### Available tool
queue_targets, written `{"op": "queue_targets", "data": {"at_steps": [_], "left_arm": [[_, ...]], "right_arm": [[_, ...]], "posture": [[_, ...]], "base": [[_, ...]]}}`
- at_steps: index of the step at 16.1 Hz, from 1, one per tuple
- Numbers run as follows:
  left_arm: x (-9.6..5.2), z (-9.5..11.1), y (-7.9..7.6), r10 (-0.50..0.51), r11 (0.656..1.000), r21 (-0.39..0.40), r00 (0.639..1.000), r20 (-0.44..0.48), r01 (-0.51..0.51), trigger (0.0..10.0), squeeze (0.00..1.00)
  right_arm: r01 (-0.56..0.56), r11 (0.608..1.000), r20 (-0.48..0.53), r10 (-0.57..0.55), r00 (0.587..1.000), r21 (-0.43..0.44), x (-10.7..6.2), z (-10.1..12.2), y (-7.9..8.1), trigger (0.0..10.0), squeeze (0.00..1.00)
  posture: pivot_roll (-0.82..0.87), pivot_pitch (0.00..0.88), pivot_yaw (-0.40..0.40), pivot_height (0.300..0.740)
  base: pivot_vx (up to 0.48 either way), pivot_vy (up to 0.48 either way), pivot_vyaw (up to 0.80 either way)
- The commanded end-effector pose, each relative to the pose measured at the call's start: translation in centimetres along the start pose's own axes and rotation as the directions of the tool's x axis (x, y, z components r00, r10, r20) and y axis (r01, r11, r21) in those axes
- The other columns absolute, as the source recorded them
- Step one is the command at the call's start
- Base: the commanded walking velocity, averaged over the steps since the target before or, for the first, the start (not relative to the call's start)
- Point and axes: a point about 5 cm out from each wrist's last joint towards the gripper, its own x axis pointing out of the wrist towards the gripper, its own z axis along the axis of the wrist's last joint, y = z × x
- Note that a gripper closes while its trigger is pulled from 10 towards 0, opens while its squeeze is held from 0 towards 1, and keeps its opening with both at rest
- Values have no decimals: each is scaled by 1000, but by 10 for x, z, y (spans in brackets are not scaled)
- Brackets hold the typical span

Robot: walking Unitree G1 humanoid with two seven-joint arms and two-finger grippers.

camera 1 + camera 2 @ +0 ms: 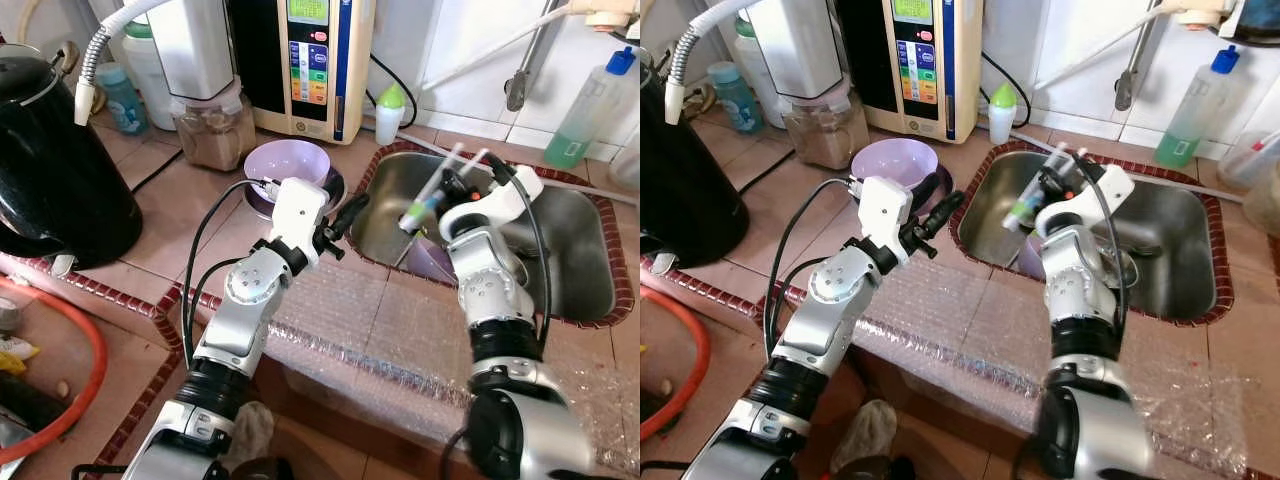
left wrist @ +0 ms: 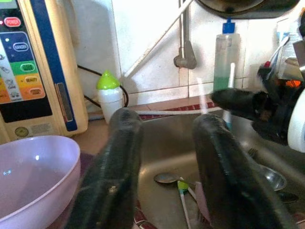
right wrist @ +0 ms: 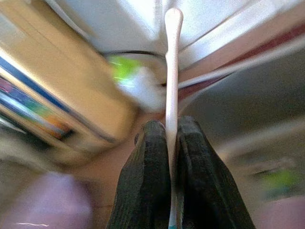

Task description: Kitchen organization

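Both arms reach forward — right gripper (image 3: 172, 143) pinches a white utensil (image 3: 172, 67), left gripper (image 2: 167, 157) gapes.

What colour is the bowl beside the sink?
Lilac; the bowl shows best in the left wrist view.

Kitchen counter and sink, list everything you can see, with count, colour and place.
Steel sink: one, silver, set in the tiled counter.
Lilac plastic bowl: one, on the counter left of the sink.
Black kettle: one, far left.
Water ioniser: one, cream, at the back wall.
Green-capped squeeze bottle: one, white, beside the ioniser.
Detergent bottle: one, green liquid, blue cap, back right.
Metal spoon: one, in the sink.
Bubble wrap: clear, on the front counter edge.
White-handled utensil: one, in the right gripper.
Left gripper: open, beside the bowl.
Right gripper: shut, above the sink.
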Motion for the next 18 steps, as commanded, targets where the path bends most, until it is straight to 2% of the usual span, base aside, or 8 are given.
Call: {"op": "queue_targets", "data": {"at_steps": [1,2,3,4,7,11,15,18], "left_arm": [[-2,3,12,57,998,12,998,-15,-57,10000,1000],[-4,1,19,96,995,9,995,-31,-96,10000,1000],[-7,-1,27,136,991,1,989,-49,-136,10000,1000],[-11,-3,38,185,983,6,980,-69,-185,10000,1000],[-15,-5,54,250,968,24,964,-91,-249,10000,1000],[-19,-7,101,453,889,11,875,-171,-458,10000,1000],[-21,-4,122,532,837,-30,825,-193,-546,10000,1000],[-21,-10,133,568,792,-81,779,-266,-605,10000,1000]], "right_arm": [[88,980,-34,-96,995,-176,-3,-10,-15,9608,0],[112,964,-42,-126,991,-241,-5,-14,-23,10000,0],[155,960,-49,-171,984,-231,-8,-20,-34,10000,1000],[185,956,-59,-203,977,-229,-13,-26,-43,10000,1000],[195,951,-66,-216,974,-240,-17,-32,-49,10000,1000],[179,948,-78,-206,976,-264,-30,-43,-59,10000,1000],[120,950,-91,-151,984,-288,-44,-53,-57,10000,1000],[-4,949,-101,-30,994,-315,-62,-62,-45,10000,1000]], "posture": [[-47,0,48,740],[-47,0,48,740],[-42,0,45,740],[-41,0,45,740],[-42,0,49,740],[-54,0,56,740],[-74,0,67,740],[-105,0,85,740]], "base": [[0,0,0],[0,0,0],[0,0,0],[0,0,0],[0,0,0],[0,0,0],[0,0,0],[0,0,0]]}}
